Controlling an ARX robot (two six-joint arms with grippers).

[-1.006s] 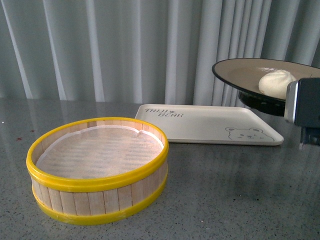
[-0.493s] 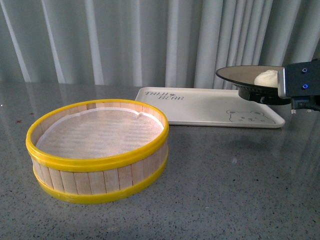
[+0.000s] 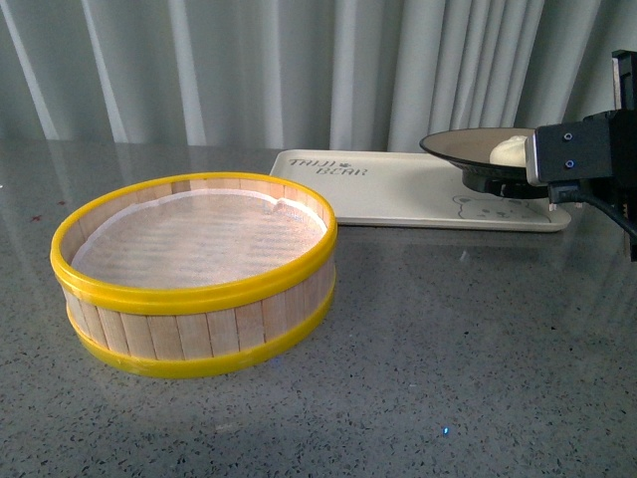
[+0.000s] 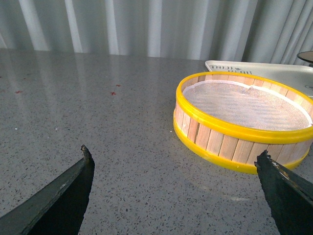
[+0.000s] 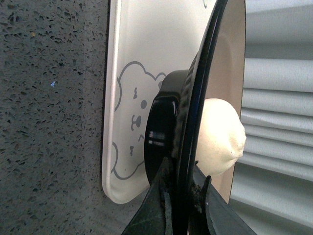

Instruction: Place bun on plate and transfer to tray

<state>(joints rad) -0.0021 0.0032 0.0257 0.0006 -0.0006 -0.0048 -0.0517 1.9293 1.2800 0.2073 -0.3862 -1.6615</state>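
Jaws first: right jaws are pinched on the black rim of the plate (image 3: 468,147) and hold it about level. Left jaws stand wide apart, dark fingertips (image 4: 61,193) low over the counter (image 3: 478,378) and touching no object.

We see a grey speckled counter with a pale pleated curtain (image 3: 249,70) behind it. Biggest item is the steamer basket (image 3: 199,334), front-left: wooden slats, yellow bands top and bottom, white mesh liner inside.

Behind it, to the right, the tray (image 3: 398,194) lies flat on the counter, cream-white. Lettering at its left end: second line reads "BEAR", first line we can't read for sure. A bear face (image 5: 134,105) is drawn at the right end, partly covered by the plate's black foot.

Plate is over that end; we can't tell if the foot touches the tray. Bun (image 3: 510,149) rests in the plate, on the side nearest the right jaws, just beside the clamped rim.
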